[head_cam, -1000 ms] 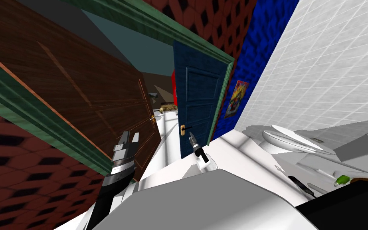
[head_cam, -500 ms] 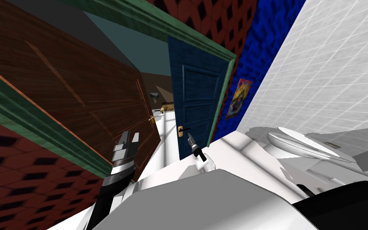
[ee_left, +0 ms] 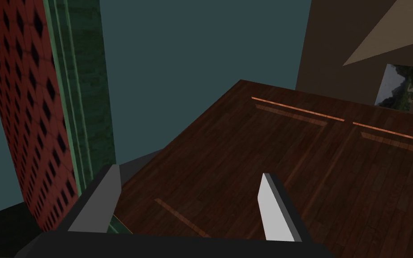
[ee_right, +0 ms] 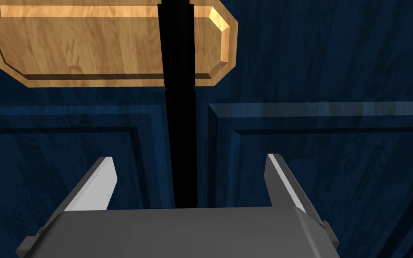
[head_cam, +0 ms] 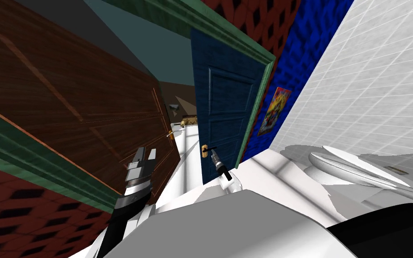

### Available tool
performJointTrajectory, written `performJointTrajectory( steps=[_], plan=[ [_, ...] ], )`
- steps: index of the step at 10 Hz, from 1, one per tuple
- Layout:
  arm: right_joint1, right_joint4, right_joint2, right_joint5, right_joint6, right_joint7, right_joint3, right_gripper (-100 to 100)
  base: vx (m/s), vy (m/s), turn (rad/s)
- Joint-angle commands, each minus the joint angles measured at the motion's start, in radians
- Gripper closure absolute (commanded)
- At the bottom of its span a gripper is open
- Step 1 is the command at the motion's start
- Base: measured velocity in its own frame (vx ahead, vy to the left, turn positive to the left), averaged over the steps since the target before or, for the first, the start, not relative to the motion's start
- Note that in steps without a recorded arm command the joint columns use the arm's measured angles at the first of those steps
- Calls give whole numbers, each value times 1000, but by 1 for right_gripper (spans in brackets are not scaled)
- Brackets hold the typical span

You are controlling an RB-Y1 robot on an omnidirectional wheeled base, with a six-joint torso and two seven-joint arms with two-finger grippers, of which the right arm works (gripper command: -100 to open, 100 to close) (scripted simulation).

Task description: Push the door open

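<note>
Right wrist view: the right gripper (ee_right: 190, 157) is wide open, and the black handle (ee_right: 181, 134) runs the long way between its jaws — the blue door (ee_right: 335, 179) is just ahead. The left gripper (ee_left: 187, 177), open too, faces the brown door (ee_left: 268, 148) — so the right arm is nearer.

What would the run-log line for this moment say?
right gripper: open, around black handle on blue door | left gripper: open, facing brown door

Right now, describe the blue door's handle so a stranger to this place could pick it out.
Find the dark blue door in the green frame, right of the open brown door. Near its edge facing the brown door sits a golden plate; the handle is the thin black lever crossing that plate, ahead of my open right pincer, the door's only black part.
</note>
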Motion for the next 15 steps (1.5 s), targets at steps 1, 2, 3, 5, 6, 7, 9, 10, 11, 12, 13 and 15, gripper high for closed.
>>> performJointTrajectory(
  steps=[1,2,3,5,6,7,9,10,11,12,13,15],
  plan=[
    [-6,12,3,-1,-6,1,-5,-100,179,46,24],
    [-10,19,6,-1,-9,1,-8,-100,190,16,20],
    [-13,25,10,-2,-12,2,-11,-100,171,16,23],
    [-14,29,13,-2,-13,2,-12,-100,128,24,13],
    [-14,29,13,-2,-13,2,-12,100,-12,-3,-4],
    [-14,29,13,-2,-13,2,-12,100,-25,-7,6],
    [-14,29,13,-2,-13,2,-12,100,-6,-2,6],
    [-14,29,13,-2,-13,2,-12,100,0,0,0],
    [-14,29,13,-2,-13,2,-12,100,0,0,0],
    [-22,30,10,-3,-12,4,-25,100,91,30,-26],
    [-23,32,8,-4,-12,5,-32,100,168,72,-44],
    [-29,38,3,-6,-11,10,-53,100,201,99,-54]
  ],
)
